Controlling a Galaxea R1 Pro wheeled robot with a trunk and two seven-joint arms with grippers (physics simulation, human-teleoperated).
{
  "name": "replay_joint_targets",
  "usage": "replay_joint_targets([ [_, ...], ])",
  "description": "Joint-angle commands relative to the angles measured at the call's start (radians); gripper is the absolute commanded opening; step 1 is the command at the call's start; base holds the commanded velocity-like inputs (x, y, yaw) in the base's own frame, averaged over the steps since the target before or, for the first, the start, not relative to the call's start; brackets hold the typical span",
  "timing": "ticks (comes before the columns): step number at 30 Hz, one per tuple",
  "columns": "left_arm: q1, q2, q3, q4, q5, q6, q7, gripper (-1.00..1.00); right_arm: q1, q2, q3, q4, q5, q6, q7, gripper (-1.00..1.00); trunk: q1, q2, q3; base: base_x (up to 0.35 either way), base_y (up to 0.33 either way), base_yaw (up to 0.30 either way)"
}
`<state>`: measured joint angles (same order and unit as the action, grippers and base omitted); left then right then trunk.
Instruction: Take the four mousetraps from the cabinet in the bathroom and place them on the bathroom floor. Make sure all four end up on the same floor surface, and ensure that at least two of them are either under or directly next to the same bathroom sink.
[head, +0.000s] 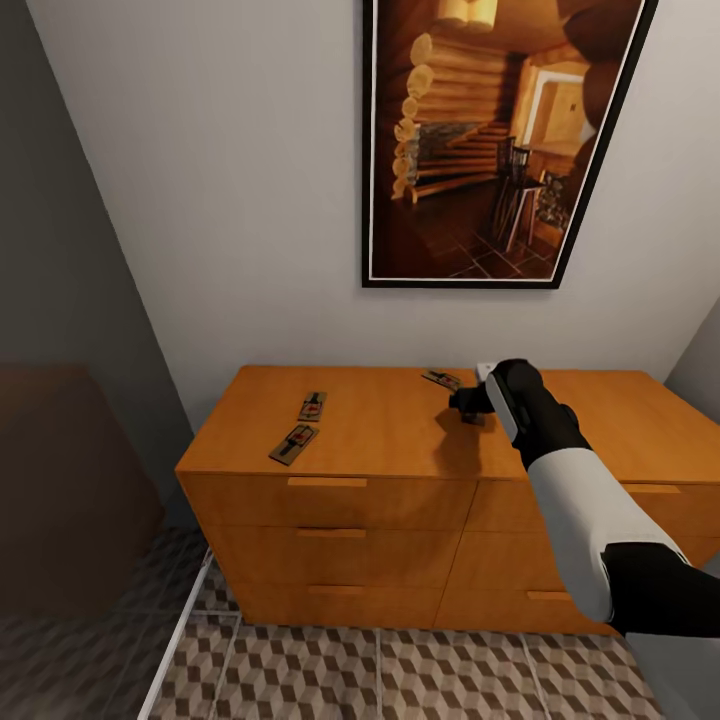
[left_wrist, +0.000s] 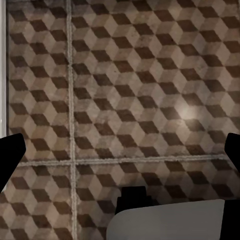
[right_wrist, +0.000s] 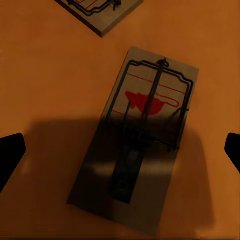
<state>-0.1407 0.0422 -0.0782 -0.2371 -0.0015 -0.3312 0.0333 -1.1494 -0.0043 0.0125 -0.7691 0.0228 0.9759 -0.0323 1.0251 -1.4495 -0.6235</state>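
The orange-brown cabinet stands against the wall with mousetraps on its top. Two mousetraps lie at its left. Another mousetrap lies near the back, just beyond my right gripper. In the right wrist view one mousetrap lies flat directly below my open right gripper, apart from the fingertips, and a second mousetrap shows at the frame's edge. My left gripper hangs open over the bathroom floor, holding nothing.
A large framed picture hangs above the cabinet. A dim brown block stands at the left. The cube-patterned floor runs in front of the drawers, with a pale strip across it at the left.
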Motion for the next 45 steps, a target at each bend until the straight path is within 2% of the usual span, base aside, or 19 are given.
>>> replay_joint_targets([
  [1,-0.001,0.001,-0.008,0.001,0.000,-0.003,0.003,1.00,0.000,0.000,0.001,0.000,0.002,0.004,0.000,1.00,0.000,0.000,-0.001,0.000,0.000,0.000],
  [45,-0.001,0.000,-0.008,0.001,0.000,-0.003,0.003,1.00,0.002,0.000,0.002,0.054,0.002,-0.002,0.003,1.00,0.000,0.000,-0.001,0.000,0.000,0.000],
])
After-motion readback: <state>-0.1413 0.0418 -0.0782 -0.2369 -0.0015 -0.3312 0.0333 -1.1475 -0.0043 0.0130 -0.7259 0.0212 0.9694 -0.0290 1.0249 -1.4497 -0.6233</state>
